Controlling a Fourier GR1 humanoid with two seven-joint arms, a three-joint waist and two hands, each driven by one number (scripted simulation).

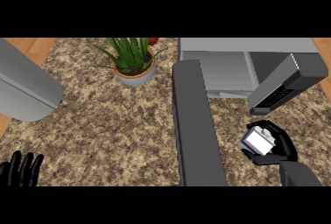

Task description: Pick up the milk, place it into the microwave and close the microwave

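One milk [258, 141] in right hand [279, 151]; one open microwave [245, 65].

The open door [194, 127] walls off the microwave [245, 65] from the left. Right of it, bare counter [229, 118] leads toward the cavity, with the control panel [284, 85] overhanging.

No readable text anywhere. Microwave [258, 70] control panel [279, 94] at 2 o'clock shows light key marks, too small to read. Milk carton [258, 141] face at 4 o'clock is blank white.
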